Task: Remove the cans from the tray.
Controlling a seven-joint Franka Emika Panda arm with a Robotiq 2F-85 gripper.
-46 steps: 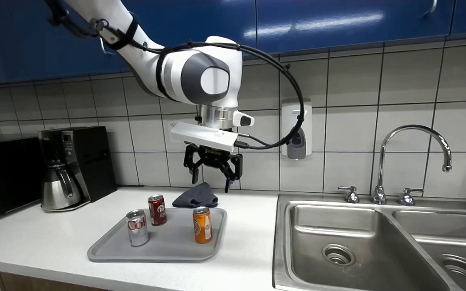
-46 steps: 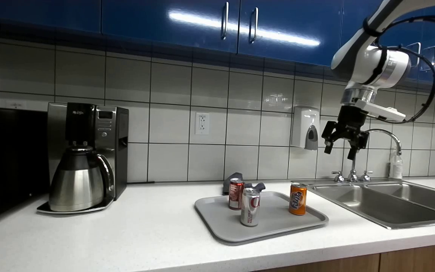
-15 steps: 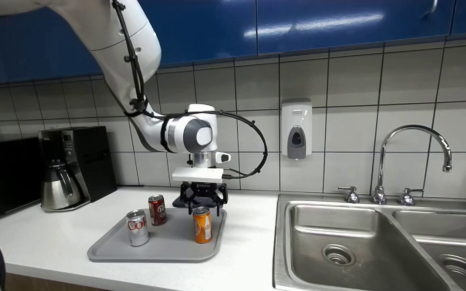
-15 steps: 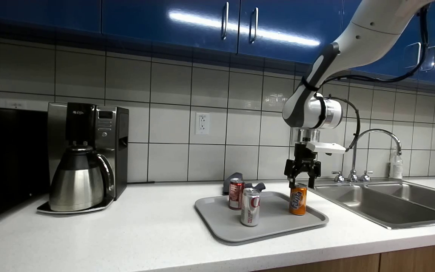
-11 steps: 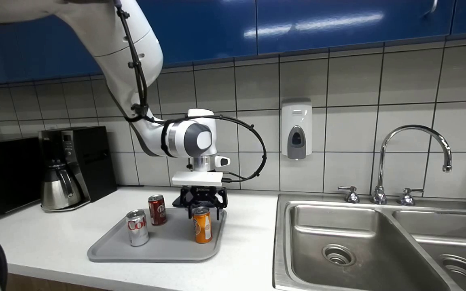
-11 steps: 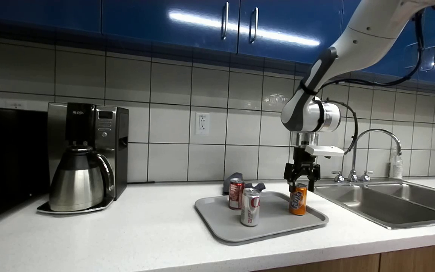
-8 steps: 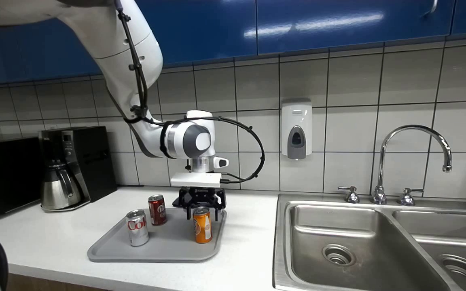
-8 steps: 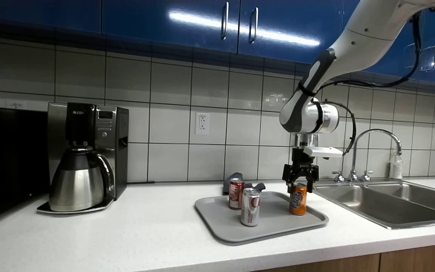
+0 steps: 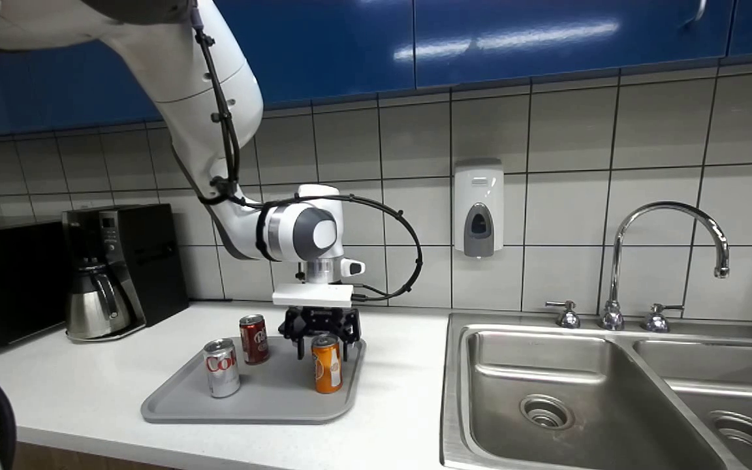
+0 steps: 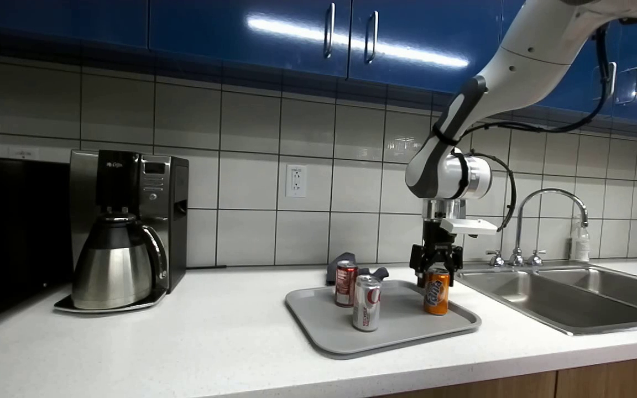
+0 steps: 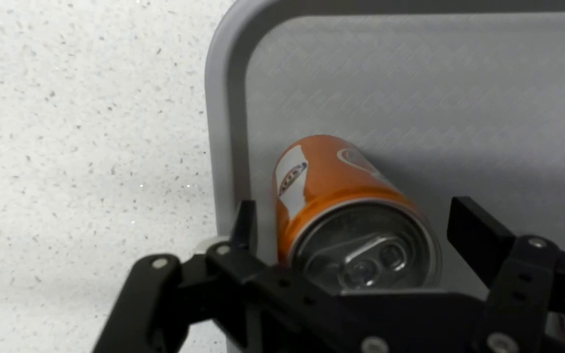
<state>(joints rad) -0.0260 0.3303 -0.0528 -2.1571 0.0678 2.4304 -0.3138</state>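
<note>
The grey tray lies on the white counter with three upright cans. The orange Fanta can stands near the tray's sink-side edge. A silver Diet Coke can and a dark red Dr Pepper can stand near the opposite end. My gripper points down, open. Its fingers are on both sides of the Fanta can's top, with gaps in the wrist view. Part of the can's lid is hidden by the gripper.
A dark cloth lies behind the tray. The double sink with a tall faucet is beside it. A coffee maker stands at the far end of the counter. A soap dispenser hangs on the wall.
My open gripper has come down from high above the counter to the Fanta can. In the last second it has sunk a little lower and shifted slightly. The cans have not moved.
</note>
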